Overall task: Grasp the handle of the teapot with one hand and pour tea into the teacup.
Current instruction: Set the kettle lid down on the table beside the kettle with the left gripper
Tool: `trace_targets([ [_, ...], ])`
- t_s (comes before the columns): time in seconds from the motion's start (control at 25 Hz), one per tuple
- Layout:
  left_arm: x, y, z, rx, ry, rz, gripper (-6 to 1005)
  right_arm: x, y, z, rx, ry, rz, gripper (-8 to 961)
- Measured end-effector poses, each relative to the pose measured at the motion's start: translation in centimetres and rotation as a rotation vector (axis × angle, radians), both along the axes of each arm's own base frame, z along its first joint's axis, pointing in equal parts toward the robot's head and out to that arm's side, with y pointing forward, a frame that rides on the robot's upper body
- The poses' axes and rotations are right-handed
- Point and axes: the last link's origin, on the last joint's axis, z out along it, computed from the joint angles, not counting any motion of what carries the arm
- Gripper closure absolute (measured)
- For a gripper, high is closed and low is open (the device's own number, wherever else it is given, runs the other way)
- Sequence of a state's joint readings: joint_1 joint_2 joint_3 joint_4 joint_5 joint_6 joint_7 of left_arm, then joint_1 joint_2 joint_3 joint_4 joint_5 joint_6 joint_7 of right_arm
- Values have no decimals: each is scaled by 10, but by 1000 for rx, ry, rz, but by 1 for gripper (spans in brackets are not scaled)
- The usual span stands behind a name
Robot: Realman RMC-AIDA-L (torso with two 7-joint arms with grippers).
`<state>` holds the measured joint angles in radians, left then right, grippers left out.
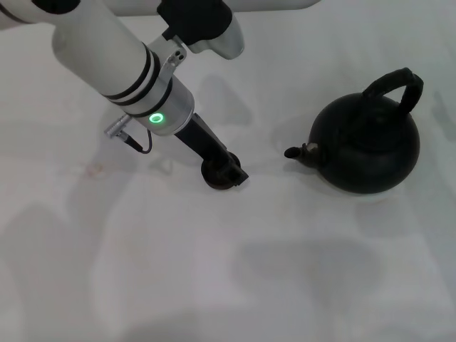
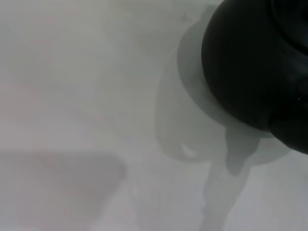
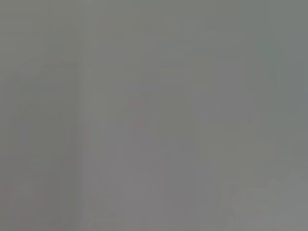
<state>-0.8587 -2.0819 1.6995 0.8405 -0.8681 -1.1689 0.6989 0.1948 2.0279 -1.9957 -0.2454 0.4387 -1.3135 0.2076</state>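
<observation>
The teapot is a large round matte black pot standing on the white table at the right, with its stubby spout pointing left. Its arched black handle rises over the top, and nothing touches it. The teacup is a tiny dark round cup on the table, left of the spout. My left gripper reaches down from the upper left and is right at the cup, its black tip merging with it. A dark round body fills a corner of the left wrist view. The right gripper is out of view.
The white table spreads around both objects, with soft shadows across it. My left arm crosses the upper left of the head view. The right wrist view shows only blank grey.
</observation>
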Motion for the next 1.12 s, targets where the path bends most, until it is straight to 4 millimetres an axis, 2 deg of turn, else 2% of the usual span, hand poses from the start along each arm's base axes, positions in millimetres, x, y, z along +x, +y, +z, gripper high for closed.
trace_targets([
  [1.12, 2, 0, -1, 6, 4, 10, 230, 3, -1, 1, 1, 4, -13, 102],
])
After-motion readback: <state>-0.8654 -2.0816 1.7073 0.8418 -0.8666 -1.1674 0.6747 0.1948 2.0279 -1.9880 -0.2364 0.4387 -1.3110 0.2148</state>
